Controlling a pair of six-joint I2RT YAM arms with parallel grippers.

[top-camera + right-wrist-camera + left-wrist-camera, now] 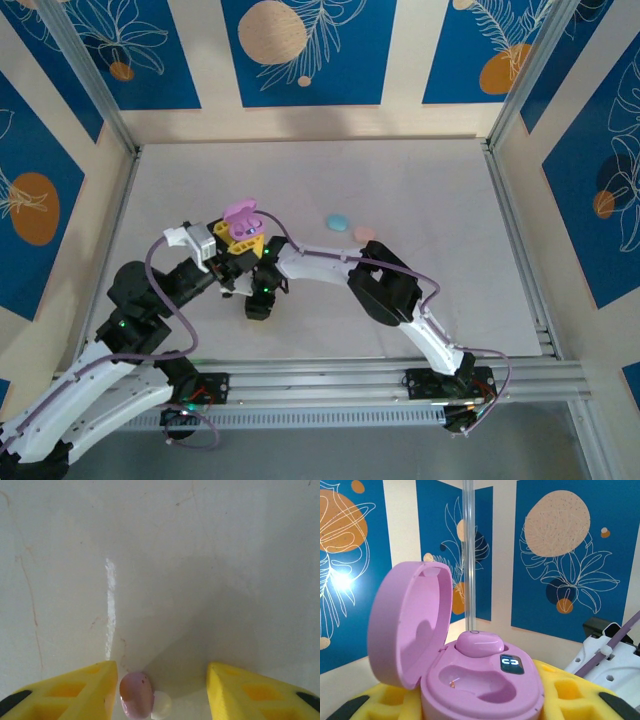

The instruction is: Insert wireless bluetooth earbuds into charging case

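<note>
Your left end effector (241, 238) is closed narrowly around a lilac-pink charging case (485, 690), holding it up above the left part of the counter (430, 290) between its yellow fingers (570, 695). The case is a smooth, glossy, pebble-shaped shell with its rounded lid (412, 625) hinged back and standing open on the left. Inside, one lilac-pink earbud (479, 643) sits in the far socket, a small domed bud with a faint ring marked on top. The near socket (480, 682) is an empty, kidney-shaped hollow. A small dark display (511, 663) on the rim between the sockets glows with pale blue symbols. Your right end effector (162, 692) points down at the counter just in front of the left one, its yellow fingers standing well apart and gripping nothing. A second lilac-pink earbud (135, 696) lies on the counter between them, just beside the left-hand finger (75, 690) in the right wrist view. It is an oval, shiny bud with a small dark speck and a whitish tip (161, 705) on its right side. Farther back, near the middle of the counter, a light blue rounded piece (337, 221) and a peach rounded piece (364, 233) rest close together, too small to tell whether each is a case or a bud.
</note>
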